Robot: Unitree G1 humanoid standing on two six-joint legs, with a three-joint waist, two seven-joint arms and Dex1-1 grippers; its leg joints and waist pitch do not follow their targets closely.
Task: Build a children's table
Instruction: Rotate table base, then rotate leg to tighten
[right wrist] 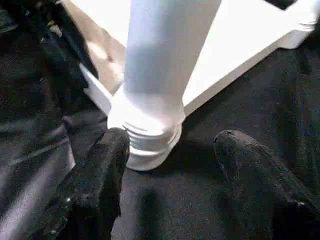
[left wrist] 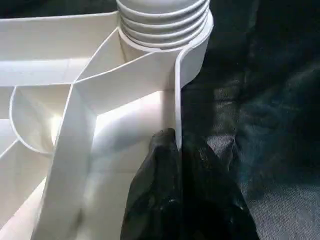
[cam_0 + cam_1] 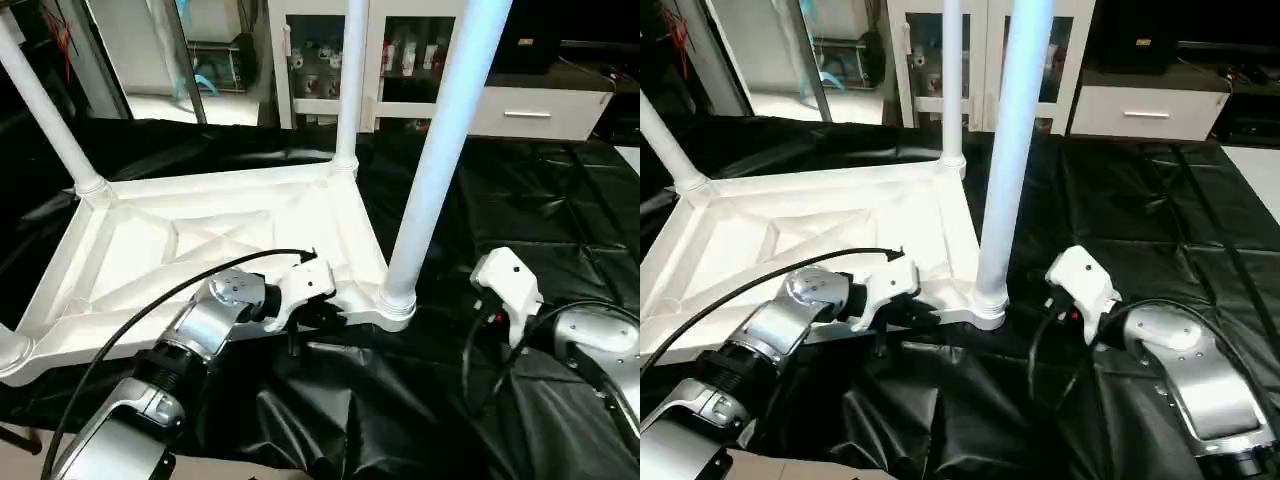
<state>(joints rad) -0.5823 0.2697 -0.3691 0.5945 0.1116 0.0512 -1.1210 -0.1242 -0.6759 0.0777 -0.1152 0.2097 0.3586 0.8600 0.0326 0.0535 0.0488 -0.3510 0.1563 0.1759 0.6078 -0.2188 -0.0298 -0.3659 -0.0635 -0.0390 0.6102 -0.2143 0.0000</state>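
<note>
White tabletop (image 3: 200, 250) rim pinched by left pincer (image 2: 175, 165); right pincer (image 1: 170, 160) spread beside leg (image 1: 160, 75).

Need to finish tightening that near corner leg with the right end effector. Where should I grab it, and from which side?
Grip the near leg low on its round shaft, just above the threaded collar, approaching level from the robot's right. The right end effector is already open there, and the tabletop rim blocks the other side.
</note>
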